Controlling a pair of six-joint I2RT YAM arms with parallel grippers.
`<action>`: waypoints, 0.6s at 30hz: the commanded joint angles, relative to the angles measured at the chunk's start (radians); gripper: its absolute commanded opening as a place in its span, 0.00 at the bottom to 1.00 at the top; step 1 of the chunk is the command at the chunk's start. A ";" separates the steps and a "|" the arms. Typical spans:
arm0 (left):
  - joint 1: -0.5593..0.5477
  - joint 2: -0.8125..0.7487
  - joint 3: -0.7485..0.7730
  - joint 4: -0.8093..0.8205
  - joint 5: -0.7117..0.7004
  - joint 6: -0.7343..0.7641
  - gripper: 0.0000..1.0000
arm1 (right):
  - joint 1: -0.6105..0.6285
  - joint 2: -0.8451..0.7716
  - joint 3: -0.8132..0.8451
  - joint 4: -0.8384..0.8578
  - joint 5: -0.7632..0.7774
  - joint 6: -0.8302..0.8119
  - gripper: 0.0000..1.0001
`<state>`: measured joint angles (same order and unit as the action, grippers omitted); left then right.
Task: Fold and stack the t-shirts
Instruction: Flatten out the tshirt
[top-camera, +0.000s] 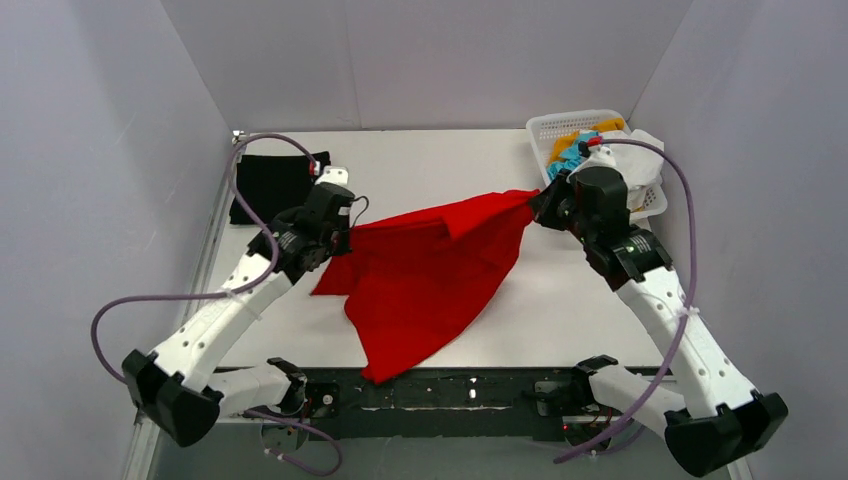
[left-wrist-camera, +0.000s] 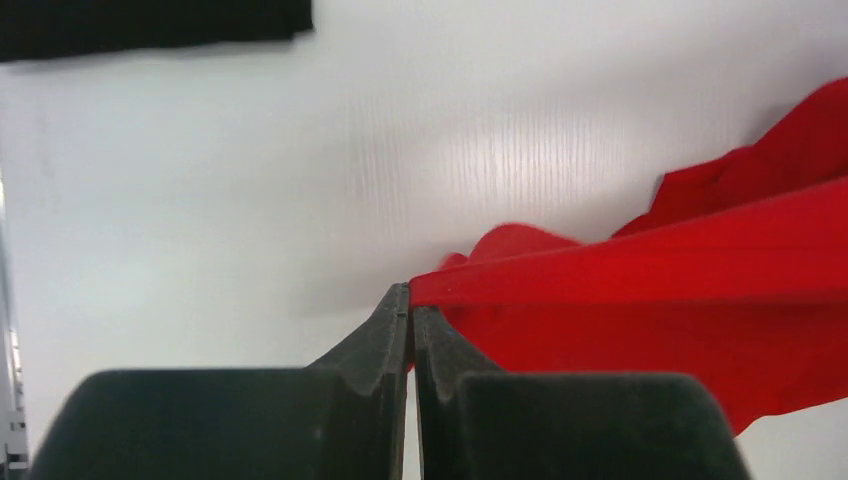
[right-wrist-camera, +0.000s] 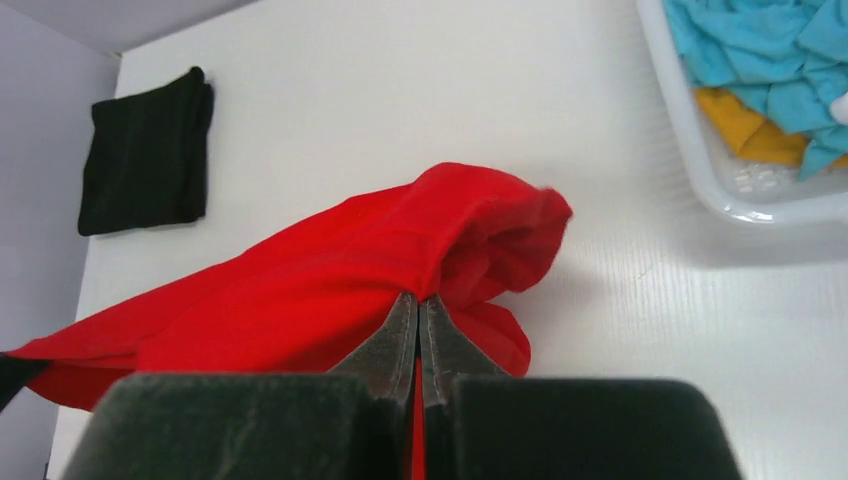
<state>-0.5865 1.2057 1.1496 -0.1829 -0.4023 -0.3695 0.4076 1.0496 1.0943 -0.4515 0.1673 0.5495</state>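
Left gripper (left-wrist-camera: 410, 298) clamped on red t-shirt (top-camera: 430, 275) edge; right gripper (right-wrist-camera: 418, 305) clamped opposite; long axis stretched left-right between them.

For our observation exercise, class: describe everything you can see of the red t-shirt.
The red t-shirt is bright, plain, soft-looking cloth, unfolded and creased. It is held stretched between the left gripper and right gripper, each shut on an edge. Its lower part drapes on the white table, one corner reaching the near edge.
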 joint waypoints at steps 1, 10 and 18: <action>0.005 -0.154 0.053 -0.119 -0.195 0.108 0.00 | -0.004 -0.129 0.050 -0.034 0.080 -0.098 0.01; 0.005 -0.365 0.190 -0.097 -0.144 0.201 0.00 | -0.006 -0.262 0.196 -0.050 -0.218 -0.202 0.01; 0.006 -0.381 0.489 -0.157 0.045 0.246 0.00 | -0.005 -0.289 0.508 -0.126 -0.516 -0.175 0.01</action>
<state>-0.5911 0.8471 1.4940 -0.2974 -0.4065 -0.1772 0.4126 0.8074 1.4502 -0.5934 -0.1993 0.3874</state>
